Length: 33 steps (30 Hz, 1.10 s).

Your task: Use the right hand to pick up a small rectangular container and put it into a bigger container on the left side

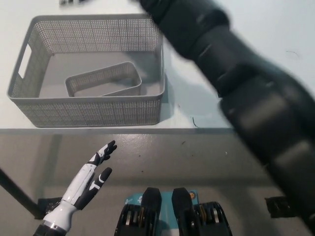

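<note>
The small rectangular container (pixel 104 81) lies inside the big mesh basket (pixel 93 110) on the left side of the white table (pixel 275 29), resting on the basket floor at a slant, its right end close to the basket's right wall and its left end toward the middle; it sits open side up and looks settled, so the placing appears done. The black right arm (pixel 246 88) crosses the right half of the view, blurred, running up to the far left; only the dark fingertips of the right hand (pixel 71 2) show at the top edge, beyond the basket's far rim, and I cannot tell whether that hand is open or closed, though it holds nothing that can be seen. The main risk from here lies with that arm: it passes high above the basket's far right corner, and if it sweeps low it could clip the rim and drag the light basket across the table, or tip the small container over inside it. The white left hand (pixel 86 184) rests below the table's near edge at the lower left, fingers spread and empty, well apart from the basket and unlikely to interfere.
</note>
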Each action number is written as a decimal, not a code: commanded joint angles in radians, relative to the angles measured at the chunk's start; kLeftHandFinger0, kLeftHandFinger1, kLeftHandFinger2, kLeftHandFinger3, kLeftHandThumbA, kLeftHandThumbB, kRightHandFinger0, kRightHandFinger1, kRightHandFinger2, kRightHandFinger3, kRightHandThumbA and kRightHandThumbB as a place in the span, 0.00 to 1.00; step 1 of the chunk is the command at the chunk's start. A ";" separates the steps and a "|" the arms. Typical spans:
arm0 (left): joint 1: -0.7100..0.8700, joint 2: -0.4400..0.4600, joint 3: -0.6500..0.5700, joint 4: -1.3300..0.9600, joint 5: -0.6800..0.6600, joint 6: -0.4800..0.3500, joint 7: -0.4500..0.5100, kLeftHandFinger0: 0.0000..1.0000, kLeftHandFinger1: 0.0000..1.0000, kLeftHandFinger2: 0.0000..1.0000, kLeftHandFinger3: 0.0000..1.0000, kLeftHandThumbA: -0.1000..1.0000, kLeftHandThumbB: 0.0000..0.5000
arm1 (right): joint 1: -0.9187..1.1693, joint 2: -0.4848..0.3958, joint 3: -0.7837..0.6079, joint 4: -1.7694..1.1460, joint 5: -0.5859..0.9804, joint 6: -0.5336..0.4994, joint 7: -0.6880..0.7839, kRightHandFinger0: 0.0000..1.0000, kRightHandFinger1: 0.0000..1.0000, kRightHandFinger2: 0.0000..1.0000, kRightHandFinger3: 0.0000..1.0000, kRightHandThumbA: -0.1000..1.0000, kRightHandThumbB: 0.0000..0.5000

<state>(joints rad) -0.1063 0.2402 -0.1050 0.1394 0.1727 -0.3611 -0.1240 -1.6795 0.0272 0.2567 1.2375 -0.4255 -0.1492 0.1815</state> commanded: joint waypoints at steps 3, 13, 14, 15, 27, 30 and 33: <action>-0.011 0.025 0.008 -0.011 0.001 -0.017 -0.007 1.00 1.00 1.00 1.00 1.00 0.34 | 0.058 -0.212 -0.094 -0.504 0.093 -0.048 0.051 1.00 1.00 1.00 1.00 1.00 0.76; -0.015 0.014 0.014 0.004 0.010 -0.028 0.012 1.00 1.00 1.00 1.00 1.00 0.32 | 0.700 -0.346 -0.242 -1.491 0.194 0.106 0.094 1.00 1.00 1.00 1.00 1.00 0.65; -0.014 0.011 0.015 0.007 0.004 -0.029 0.011 1.00 1.00 1.00 1.00 1.00 0.31 | 0.766 -0.343 -0.251 -1.581 0.205 0.111 0.089 1.00 1.00 1.00 1.00 1.00 0.59; -0.017 0.006 0.016 0.010 0.001 -0.028 0.014 1.00 1.00 1.00 1.00 1.00 0.31 | 0.857 -0.328 -0.256 -1.695 0.194 0.076 0.059 1.00 1.00 1.00 1.00 1.00 0.54; 0.040 -0.030 0.013 -0.013 -0.004 -0.058 0.036 1.00 1.00 1.00 1.00 1.00 0.37 | 1.556 -0.113 0.133 -1.978 -0.068 -0.321 -0.325 1.00 1.00 1.00 1.00 0.89 0.54; 0.061 -0.030 0.012 -0.020 0.000 -0.059 0.037 1.00 1.00 1.00 1.00 1.00 0.38 | 1.607 -0.168 0.215 -1.943 -0.121 -0.321 -0.454 1.00 1.00 1.00 1.00 1.00 0.64; 0.070 -0.029 0.012 -0.014 -0.018 -0.058 0.024 1.00 1.00 1.00 1.00 1.00 0.37 | 1.604 -0.193 0.212 -1.911 -0.196 -0.321 -0.558 1.00 1.00 1.00 1.00 1.00 0.60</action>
<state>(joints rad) -0.0813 0.2193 -0.1063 0.1655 0.1730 -0.3595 -0.1239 -0.3769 -0.1155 0.2624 0.1321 -0.4267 -0.1301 0.1673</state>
